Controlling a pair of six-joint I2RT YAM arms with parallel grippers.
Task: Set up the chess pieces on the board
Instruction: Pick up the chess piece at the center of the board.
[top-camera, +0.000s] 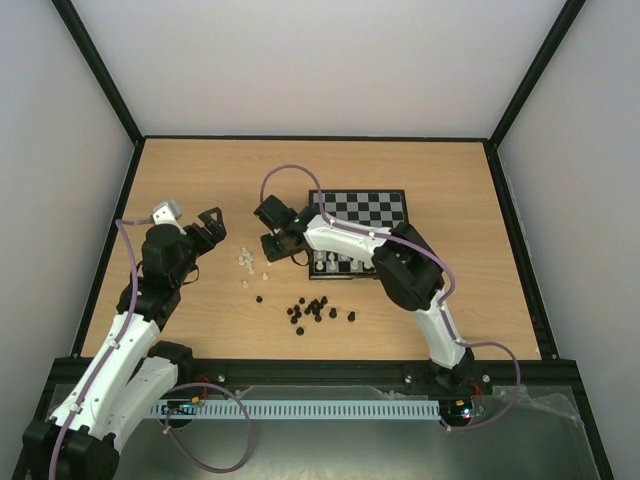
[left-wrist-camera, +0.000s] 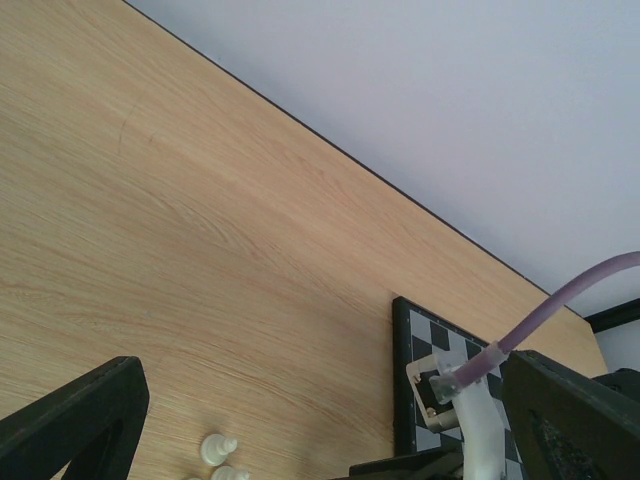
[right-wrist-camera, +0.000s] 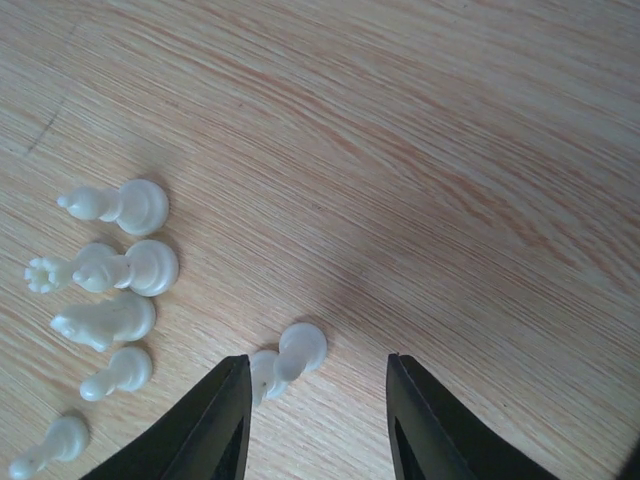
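The board (top-camera: 368, 210) lies right of the table's middle, partly under my right arm. Some white pieces (top-camera: 330, 263) stand on its near rows. Several loose white chess pieces (top-camera: 247, 262) stand on the wood left of it. My right gripper (top-camera: 272, 242) hangs open just above them. In the right wrist view (right-wrist-camera: 318, 362) two white pieces stand upright between the fingers, close to the left one. Several more (right-wrist-camera: 110, 270) stand to the left. My left gripper (top-camera: 208, 228) is open and empty, left of the pieces. In its wrist view (left-wrist-camera: 322, 368), two white pieces (left-wrist-camera: 218, 450) and the board's corner (left-wrist-camera: 402, 380) show.
Several black pieces (top-camera: 315, 310) lie scattered on the wood in front of the board. Black frame rails (top-camera: 105, 250) and white walls border the table. My right arm (top-camera: 400, 265) lies across the board's near left part.
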